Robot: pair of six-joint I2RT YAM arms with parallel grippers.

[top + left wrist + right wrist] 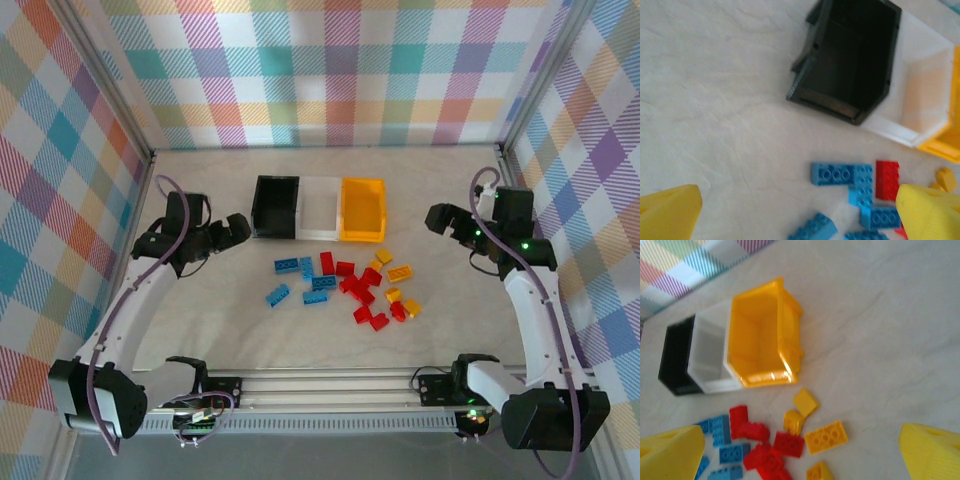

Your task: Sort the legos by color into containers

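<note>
Legos (345, 285): loose on the tabletop (250, 340) around its middle, on the near side of the bins. Blue bricks (300, 280) lie left, red bricks (360, 290) in the centre, and yellow-orange bricks (398, 285) right.
Left gripper (240, 230): over the tabletop just left of the black bin. Its jaws are spread wide with nothing between them.
Right gripper (436, 220): near the right edge, apart from the yellow-orange bin. Its jaws are wide apart and hold nothing.
Containers: one row toward the far edge, side by side and touching. Black bin (276, 207) is left, white bin (320, 207) is in the middle, and yellow-orange bin (362, 208) is right, each with a bare floor.
</note>
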